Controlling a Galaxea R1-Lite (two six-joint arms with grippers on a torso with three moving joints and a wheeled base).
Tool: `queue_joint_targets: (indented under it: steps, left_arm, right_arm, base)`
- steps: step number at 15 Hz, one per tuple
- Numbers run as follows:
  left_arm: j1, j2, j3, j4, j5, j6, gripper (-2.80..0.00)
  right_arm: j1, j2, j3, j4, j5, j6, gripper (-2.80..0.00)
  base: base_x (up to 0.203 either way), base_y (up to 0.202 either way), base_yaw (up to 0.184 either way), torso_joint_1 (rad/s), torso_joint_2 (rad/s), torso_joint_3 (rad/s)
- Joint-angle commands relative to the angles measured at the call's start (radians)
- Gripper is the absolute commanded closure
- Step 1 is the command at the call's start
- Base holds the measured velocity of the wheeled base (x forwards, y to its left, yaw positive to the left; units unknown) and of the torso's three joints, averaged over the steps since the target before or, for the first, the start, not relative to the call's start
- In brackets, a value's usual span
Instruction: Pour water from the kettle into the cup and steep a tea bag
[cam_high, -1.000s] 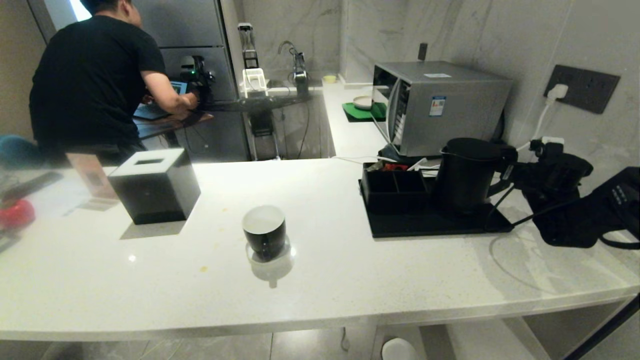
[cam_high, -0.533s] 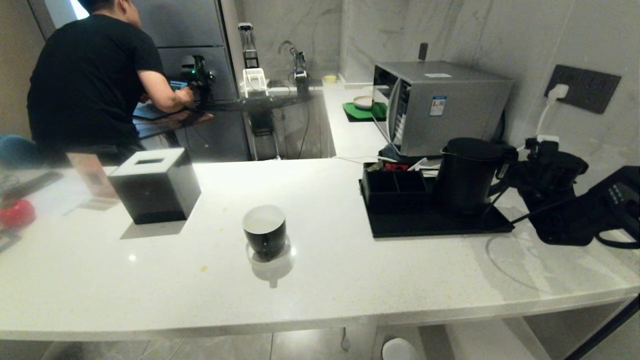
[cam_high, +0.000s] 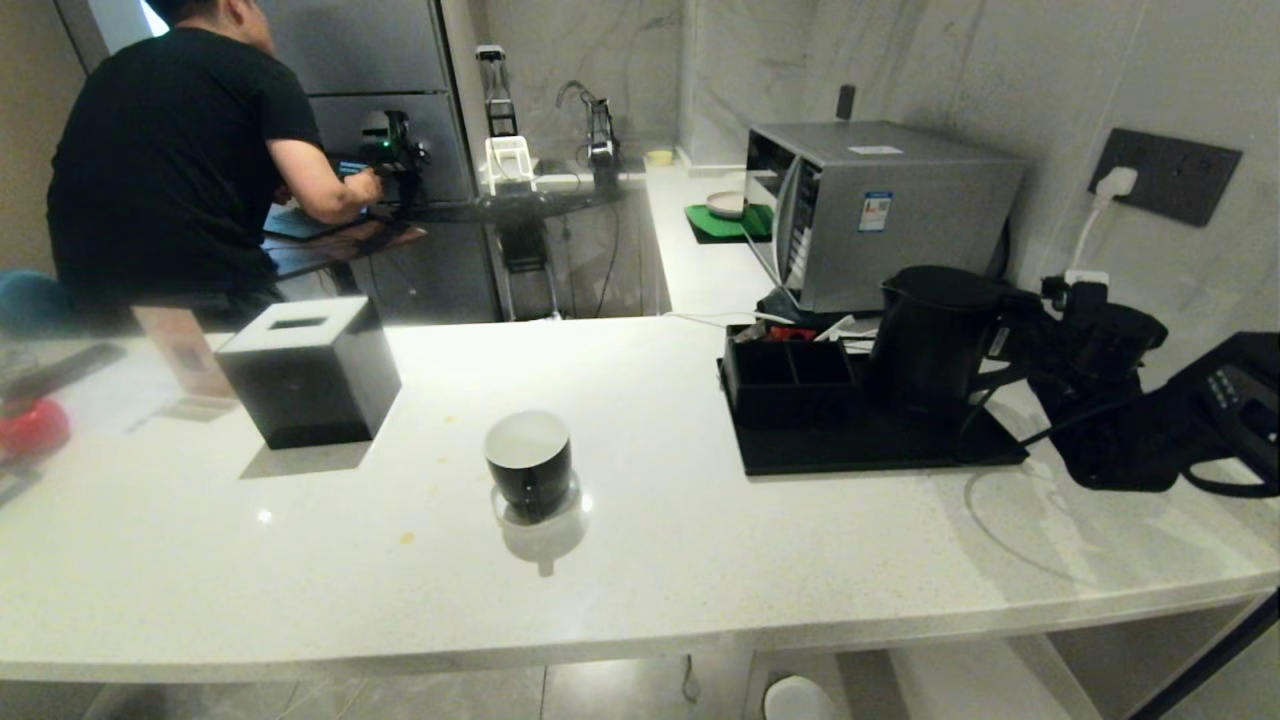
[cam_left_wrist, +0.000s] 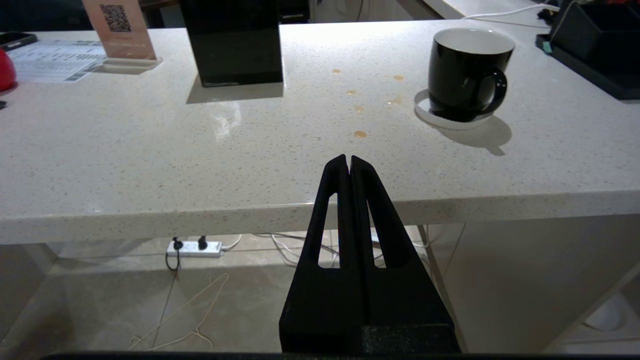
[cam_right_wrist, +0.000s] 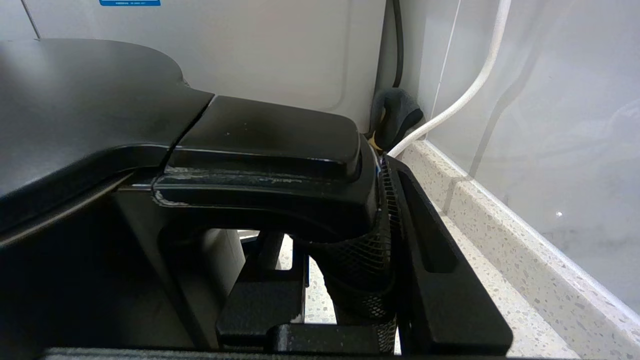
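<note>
- The right gripper (cam_high: 1010, 335) is at the kettle's handle (cam_right_wrist: 320, 200), at the right end of the white counter (cam_high: 640, 560); the right wrist view shows its fingers (cam_right_wrist: 440, 280) clamped around the handle's upright grip, so it holds the kettle.
- The kettle (cam_high: 935, 335) stands over the black tray (cam_high: 880, 445), beside the tray's compartment box (cam_high: 790, 375) and in front of the silver microwave (cam_high: 880, 210). Whether its base rests on the tray or is just clear of it cannot be told.
- The cup (cam_high: 529, 465) sits on its white saucer (cam_left_wrist: 425, 107) near the middle of the counter, well apart from the kettle. Its white inside looks empty, so pouring appears not to have begun.
- No tea bag can be made out in any view; it may lie in the compartment box, but that is too dark to tell.
- The left gripper (cam_left_wrist: 348, 162) is parked in front of the counter edge, fingers pressed together, holding nothing.
- A black tissue box (cam_high: 310, 375) stands on the left of the counter, and a person (cam_high: 180, 150) works with their back turned beyond it.
- Judged from this, only the grasp is done; carrying the kettle over, pouring, and steeping all remain.
</note>
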Motion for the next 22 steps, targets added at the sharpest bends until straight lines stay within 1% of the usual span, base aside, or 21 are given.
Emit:
queue_joint_targets:
  steps: [1,13,19,22]
  left_arm:
    - [0.0,0.0,0.0,0.0,0.0,-0.001,0.0]
    - [0.0,0.001,0.0,0.0,0.0,-0.001,0.0]
    - [0.0,0.002,0.0,0.0,0.0,-0.001,0.0]
    - [0.0,0.002,0.0,0.0,0.0,-0.001,0.0]
  right_arm:
    - [0.001,-0.005,0.002,-0.011,-0.001,-0.001,0.0]
    - [0.0,-0.054,0.017,-0.009,0.001,0.003,0.0]
    - [0.0,-0.123,0.11,-0.012,0.001,0.025,0.0]
    - [-0.002,-0.172,0.19,-0.011,0.004,0.027,0.0]
  base:
    - [0.0,0.0,0.0,0.0,0.0,0.0]
    - [0.0,0.0,0.0,0.0,0.0,0.0]
    - [0.0,0.0,0.0,0.0,0.0,0.0]
    - [0.0,0.0,0.0,0.0,0.0,0.0]
